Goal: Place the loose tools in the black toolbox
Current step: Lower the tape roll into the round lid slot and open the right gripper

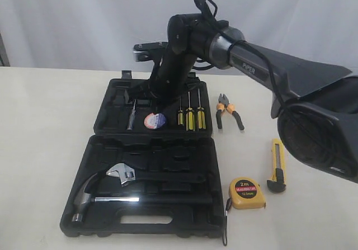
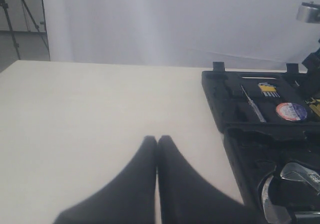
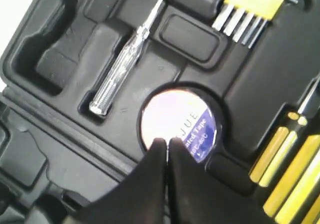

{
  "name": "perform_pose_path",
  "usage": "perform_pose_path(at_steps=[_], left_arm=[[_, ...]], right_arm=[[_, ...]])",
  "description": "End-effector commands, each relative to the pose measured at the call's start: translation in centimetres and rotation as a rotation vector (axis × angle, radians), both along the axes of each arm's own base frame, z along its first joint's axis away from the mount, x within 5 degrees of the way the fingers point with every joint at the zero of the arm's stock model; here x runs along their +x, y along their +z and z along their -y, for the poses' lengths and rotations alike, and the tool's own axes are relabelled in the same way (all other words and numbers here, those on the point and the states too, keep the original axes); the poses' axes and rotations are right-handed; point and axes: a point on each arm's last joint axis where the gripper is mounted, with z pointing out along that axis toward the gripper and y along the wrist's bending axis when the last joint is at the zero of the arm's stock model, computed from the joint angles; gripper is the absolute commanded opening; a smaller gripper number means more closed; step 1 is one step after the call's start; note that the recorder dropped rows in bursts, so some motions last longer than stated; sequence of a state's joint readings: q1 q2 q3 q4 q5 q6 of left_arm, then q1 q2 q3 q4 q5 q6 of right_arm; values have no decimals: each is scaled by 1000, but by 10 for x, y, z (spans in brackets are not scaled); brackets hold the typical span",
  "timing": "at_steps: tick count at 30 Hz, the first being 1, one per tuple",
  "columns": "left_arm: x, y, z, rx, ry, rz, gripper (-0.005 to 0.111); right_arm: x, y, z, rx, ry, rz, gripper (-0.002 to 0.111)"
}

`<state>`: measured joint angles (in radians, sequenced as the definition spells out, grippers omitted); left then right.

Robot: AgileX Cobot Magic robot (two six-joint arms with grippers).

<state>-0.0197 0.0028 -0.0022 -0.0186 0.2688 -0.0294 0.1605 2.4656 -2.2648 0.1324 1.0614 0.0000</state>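
Exterior view first: the black toolbox [image 1: 168,152] lies open on the counter [image 1: 45,127], and the black tape roll [image 1: 155,121] already sits in a round recess of the far half, towards 12 o'clock from the hinge, just beside the three screwdrivers [image 1: 190,117]. That is one loose tool in, by my reckoning, and three left out. Taking the middle of the case as the dial's centre, the orange-and-black pliers [image 1: 229,111] lie on the counter at about 2 o'clock, the yellow-and-black utility knife [image 1: 277,165] at 3 o'clock, and the yellow "2m" tape measure [image 1: 246,193] at 4 o'clock, just beside the near half's corner. So the job looks roughly a quarter done. The right arm [image 1: 184,54] reaches in from the 3 o'clock side, across the middle, and bends down steeply over the far half. In the right wrist view the right jaws are pressed together with nothing between them, their fingertips [image 3: 156,151] at the edge of the tape's label; whether they touch it I cannot tell. The left jaws are likewise closed and empty, one fingertip [image 2: 147,149] hard against the other, held well above bare counter well apart from the case; the exterior view does not show them.
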Motion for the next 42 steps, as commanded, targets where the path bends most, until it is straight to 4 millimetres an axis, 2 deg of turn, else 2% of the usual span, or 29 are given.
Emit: perform_pose_path(at_steps=[1,4,7,9,12,16,18,23,26,28,33,36,40,42], left_arm=[[0,-1,0,-3,-2,0,0],[0,-1,0,-3,-2,0,0],[0,-1,0,-3,-2,0,0],[0,-1,0,-3,-2,0,0],[0,-1,0,-3,-2,0,0],[0,-1,0,-3,-2,0,0],[0,-1,0,-3,-2,0,0],[0,-1,0,-3,-2,0,0],[0,-1,0,-3,-2,0,0],[0,-1,0,-3,-2,0,0],[0,-1,0,-3,-2,0,0],[0,-1,0,-3,-2,0,0],[0,-1,0,-3,-2,0,0],[0,-1,0,-3,-2,0,0]], right_arm=[[2,-1,2,1,-13,13,-1],[6,-12,2,2,-16,18,-1],[12,-40,2,-10,-21,19,-1],[13,-45,2,-10,-23,23,-1],[13,-34,2,-10,-16,42,-1],[12,-5,7,-55,-7,111,-1],[12,-5,8,-72,-4,114,-1],[14,-45,6,-45,-11,28,-1],[13,-55,2,-6,-20,4,-1],[14,-49,2,-4,-21,19,-1],[10,-2,3,6,-12,94,-1],[7,5,3,1,-3,79,-1],[4,-40,0,-16,22,-59,-1],[5,-52,-1,-5,19,-77,-1]])
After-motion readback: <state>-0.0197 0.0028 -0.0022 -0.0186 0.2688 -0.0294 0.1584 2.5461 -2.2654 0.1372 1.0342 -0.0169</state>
